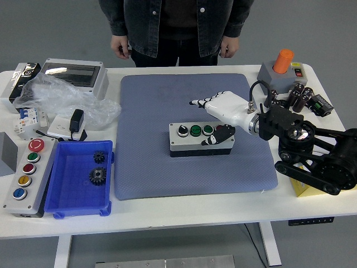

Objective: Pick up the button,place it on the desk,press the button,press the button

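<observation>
The button box (201, 139), a grey three-button unit, lies on the blue-grey mat (167, 106) in the middle of the white desk (167, 215). Its top shows a black knob at the left and two green buttons beside it. The right hand (220, 109), white-shelled on a black arm, hovers over the box's right end with its fingers (199, 103) stretched out and loosely spread toward the left, holding nothing. Its dark thumb (220, 134) hangs down by the right part of the box top; whether it touches the box is hard to say from this angle. The left hand is out of sight.

At the desk's left edge sit a blue tray (64, 206) with two small black gears (98, 166) and a grey five-button panel (25, 176). A person (175, 25) stands at the far side, hands hanging at their sides.
</observation>
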Action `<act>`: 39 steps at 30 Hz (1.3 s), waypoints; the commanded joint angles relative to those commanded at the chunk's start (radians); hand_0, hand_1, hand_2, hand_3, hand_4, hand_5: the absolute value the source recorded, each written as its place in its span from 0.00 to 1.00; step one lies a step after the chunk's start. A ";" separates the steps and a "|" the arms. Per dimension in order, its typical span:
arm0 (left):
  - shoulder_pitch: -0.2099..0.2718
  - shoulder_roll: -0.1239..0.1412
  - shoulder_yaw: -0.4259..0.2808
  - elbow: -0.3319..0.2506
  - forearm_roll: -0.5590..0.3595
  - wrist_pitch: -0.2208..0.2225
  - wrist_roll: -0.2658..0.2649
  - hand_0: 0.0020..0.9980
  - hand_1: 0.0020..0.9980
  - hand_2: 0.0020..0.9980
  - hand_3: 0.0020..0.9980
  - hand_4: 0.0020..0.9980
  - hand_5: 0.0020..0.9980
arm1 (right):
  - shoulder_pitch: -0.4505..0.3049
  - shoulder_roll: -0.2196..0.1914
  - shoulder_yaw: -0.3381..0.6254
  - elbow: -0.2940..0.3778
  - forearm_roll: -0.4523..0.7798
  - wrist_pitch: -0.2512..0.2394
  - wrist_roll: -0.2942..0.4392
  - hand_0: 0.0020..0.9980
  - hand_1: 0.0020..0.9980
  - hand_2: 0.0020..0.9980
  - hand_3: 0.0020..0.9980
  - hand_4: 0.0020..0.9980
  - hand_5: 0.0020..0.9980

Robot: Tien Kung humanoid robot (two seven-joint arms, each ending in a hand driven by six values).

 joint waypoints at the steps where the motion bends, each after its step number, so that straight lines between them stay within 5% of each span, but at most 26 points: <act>1: 0.001 0.000 0.002 0.000 -0.002 0.000 0.000 0.70 0.75 0.67 0.68 0.70 0.45 | -0.019 -0.017 0.029 0.024 -0.006 0.007 -0.009 0.77 0.74 0.84 0.98 1.00 0.51; 7: 0.005 -0.002 0.005 0.001 -0.009 0.000 -0.004 0.70 0.75 0.67 0.68 0.69 0.45 | -0.157 -0.110 0.222 0.178 -0.030 0.016 -0.072 0.77 0.75 0.83 0.98 1.00 0.58; 9: 0.005 -0.003 0.004 0.001 -0.008 0.000 -0.005 0.70 0.75 0.67 0.68 0.69 0.45 | -0.199 -0.129 0.277 0.222 -0.037 0.014 -0.088 0.77 0.75 0.81 0.96 1.00 0.66; 14: 0.005 -0.003 0.001 0.001 -0.006 0.000 -0.007 0.70 0.75 0.67 0.68 0.69 0.45 | -0.299 -0.160 0.401 0.328 -0.073 0.013 -0.137 0.77 0.75 0.81 0.96 1.00 0.66; 15: 0.005 -0.003 0.000 0.001 -0.006 0.000 -0.007 0.70 0.75 0.67 0.68 0.69 0.45 | -0.316 -0.165 0.425 0.351 -0.080 0.014 -0.149 0.71 0.68 0.61 0.91 0.98 0.49; 20: 0.004 -0.002 -0.002 0.001 -0.006 0.000 -0.008 0.70 0.75 0.67 0.68 0.69 0.45 | -0.344 -0.177 0.446 0.404 -0.089 0.026 -0.189 0.71 0.68 0.61 0.91 0.98 0.49; 21: 0.004 -0.002 -0.002 0.001 -0.006 0.000 -0.008 0.70 0.75 0.67 0.68 0.69 0.46 | -0.346 -0.178 0.442 0.409 -0.088 0.031 -0.197 0.57 0.51 0.42 0.90 0.80 0.33; 26: 0.004 -0.003 -0.003 0.001 -0.006 0.000 -0.009 0.70 0.75 0.67 0.68 0.69 0.46 | -0.348 -0.177 0.422 0.414 -0.046 0.066 -0.224 0.57 0.51 0.42 0.90 0.80 0.33; 27: 0.004 -0.004 -0.003 0.001 -0.007 0.000 -0.009 0.70 0.75 0.67 0.68 0.69 0.46 | -0.347 -0.176 0.416 0.413 -0.033 0.077 -0.232 0.40 0.40 0.31 0.90 0.49 0.09; 39: 0.003 -0.004 0.000 0.001 -0.010 -0.001 -0.009 0.70 0.75 0.68 0.68 0.69 0.46 | -0.312 -0.168 0.320 0.395 0.035 0.193 -0.317 0.40 0.34 0.23 0.91 0.46 0.00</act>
